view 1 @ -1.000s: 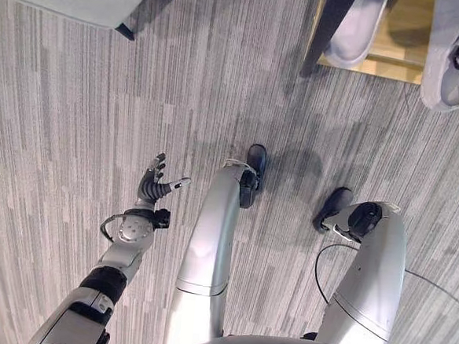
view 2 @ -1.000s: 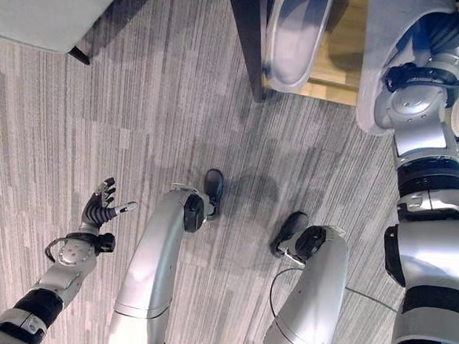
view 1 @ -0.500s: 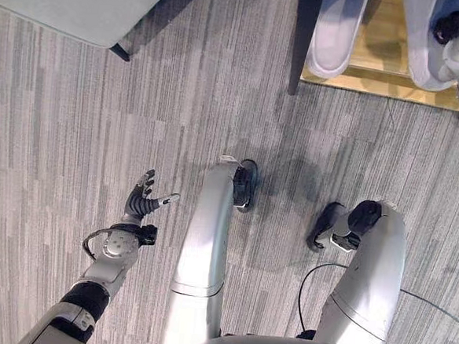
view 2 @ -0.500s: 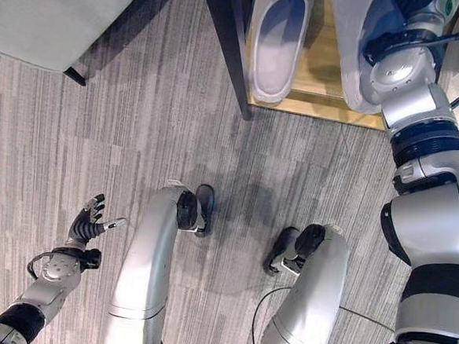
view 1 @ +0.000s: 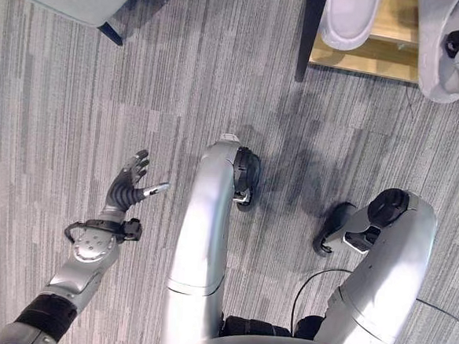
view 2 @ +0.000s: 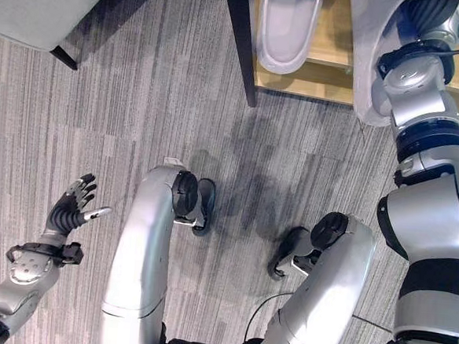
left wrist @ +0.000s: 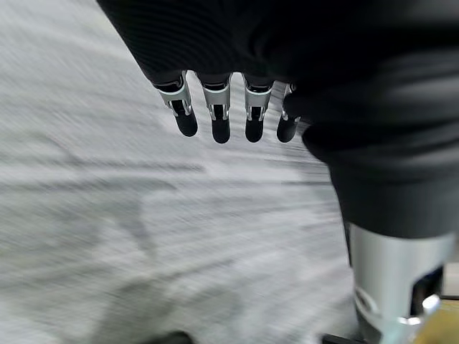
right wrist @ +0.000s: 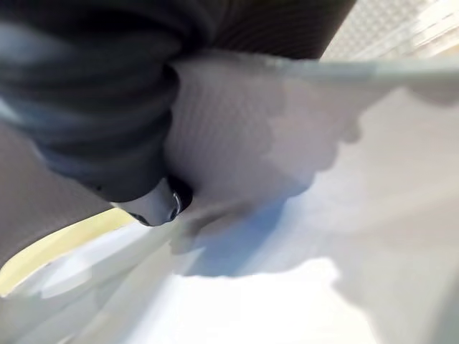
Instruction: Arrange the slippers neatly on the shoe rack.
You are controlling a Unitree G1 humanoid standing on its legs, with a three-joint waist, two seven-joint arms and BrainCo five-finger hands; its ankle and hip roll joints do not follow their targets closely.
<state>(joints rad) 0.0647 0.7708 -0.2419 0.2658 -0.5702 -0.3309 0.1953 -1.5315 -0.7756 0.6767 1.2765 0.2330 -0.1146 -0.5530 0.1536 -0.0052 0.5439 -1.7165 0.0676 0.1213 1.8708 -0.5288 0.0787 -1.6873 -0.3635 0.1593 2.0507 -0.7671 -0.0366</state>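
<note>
Over the carpet at far left, our left hand [view 1: 126,190] hangs with fingers spread and nothing in it. Further right, one pale slipper [view 2: 289,28] already lies on the wooden shoe rack [view 2: 332,57], and beside it our right hand [view 2: 414,63] is up against a second slipper [view 2: 372,64], so we judge the placing step is underway, needing that slipper squared beside its mate. We cannot tell how our right fingers sit, hidden in the slipper, and both slippers are cut off at the frame's top.

— What covers the ground here?
— A grey carpet [view 1: 99,116] with fine streaks, running across nearly the whole frame.
— And in the upper left corner?
— A pale grey piece of furniture [view 2: 36,1], its flat top cut off by the frame edge. One dark leg [view 2: 64,56] shows at its lower corner, standing on the carpet.
</note>
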